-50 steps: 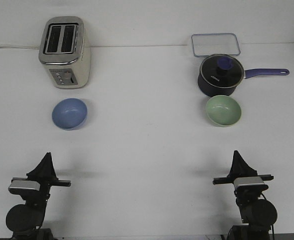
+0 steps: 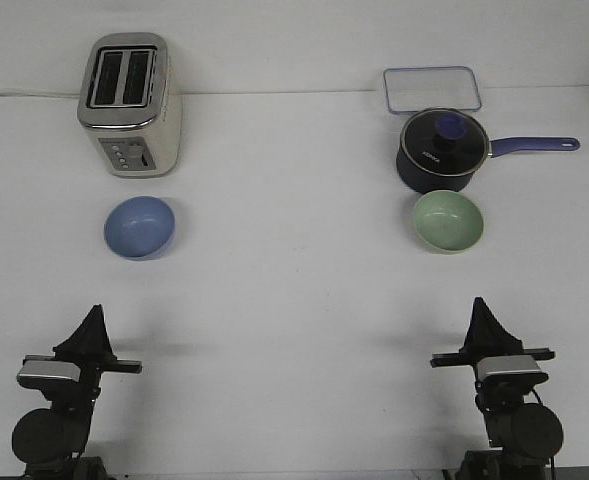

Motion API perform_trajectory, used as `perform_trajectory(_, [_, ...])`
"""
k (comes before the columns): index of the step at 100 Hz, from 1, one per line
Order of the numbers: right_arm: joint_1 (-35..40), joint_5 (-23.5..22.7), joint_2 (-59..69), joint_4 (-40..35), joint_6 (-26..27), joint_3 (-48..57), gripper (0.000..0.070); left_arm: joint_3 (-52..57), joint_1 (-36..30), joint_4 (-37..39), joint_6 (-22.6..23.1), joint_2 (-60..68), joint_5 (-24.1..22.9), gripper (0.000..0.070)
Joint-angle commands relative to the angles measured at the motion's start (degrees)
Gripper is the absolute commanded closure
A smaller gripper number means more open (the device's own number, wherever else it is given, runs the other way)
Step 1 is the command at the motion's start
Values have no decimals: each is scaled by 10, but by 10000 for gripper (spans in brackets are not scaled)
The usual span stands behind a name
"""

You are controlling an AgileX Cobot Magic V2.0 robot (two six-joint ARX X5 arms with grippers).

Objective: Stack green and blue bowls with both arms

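The periwinkle blue bowl (image 2: 139, 226) sits upright on the white table at the left, just in front of the toaster. The pale green bowl (image 2: 448, 220) sits at the right, close in front of the saucepan. My left gripper (image 2: 96, 314) points forward near the table's front edge, well short of the blue bowl, its fingers together in a point. My right gripper (image 2: 481, 306) stands likewise near the front edge, in line with the green bowl and well short of it, fingers together. Neither holds anything.
A silver toaster (image 2: 131, 104) stands at the back left. A dark saucepan (image 2: 441, 152) with a lid and purple handle sits behind the green bowl. A clear rectangular container (image 2: 431, 88) lies at the back right.
The right gripper has risen slightly. The left arm and both bowls have not moved.
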Motion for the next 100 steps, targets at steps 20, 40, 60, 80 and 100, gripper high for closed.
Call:
perform_trajectory(20, [0,4,36,-119,18,137,700,-11,1,6,-1,-1,0,687])
perform_trajectory(40, [0,4,151,-270,18,292,700,-11,1,6,-1,-1,0,687])
perform_trajectory(60, [0,4,299,-433,0,455,700,-11,1,6,-1,-1,0,687])
perform_trajectory(80, [0,4,412,-516,-12,550,700,-11,1,6,-1,-1,0,687])
perform_trajectory(100, [0,4,469,-518,-9,559,700,-11,1,6,-1,-1,0,687])
